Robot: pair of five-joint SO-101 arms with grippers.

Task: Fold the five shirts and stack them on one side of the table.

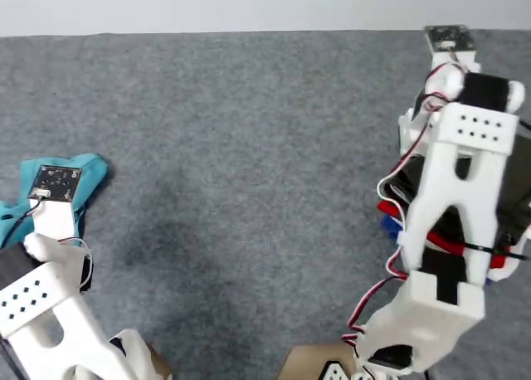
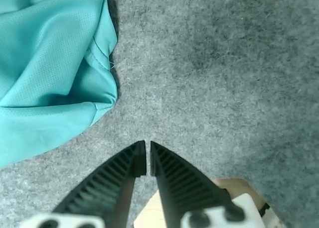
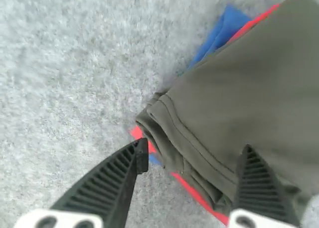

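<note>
High view: fixed overhead, facing down on grey felt desk (image 1: 249, 148). Left wrist view: close above desk; shares crumpled teal fabric shirt (image 2: 45, 63) (image 1: 91, 168) with high view. Right wrist view: close over folded olive shirt (image 3: 249, 88).

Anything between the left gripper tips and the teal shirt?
No, only bare grey mat separates the left gripper and the teal shirt, per the left wrist view.

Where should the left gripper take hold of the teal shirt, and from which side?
Take the teal shirt at its hemmed corner nearest the left gripper, where the fabric bunches into a raised fold. Come from the bare side of the table, and open the gripper first, since it is shut now. The rest of the shirt lies flatter and probably gives less to pinch.
</note>
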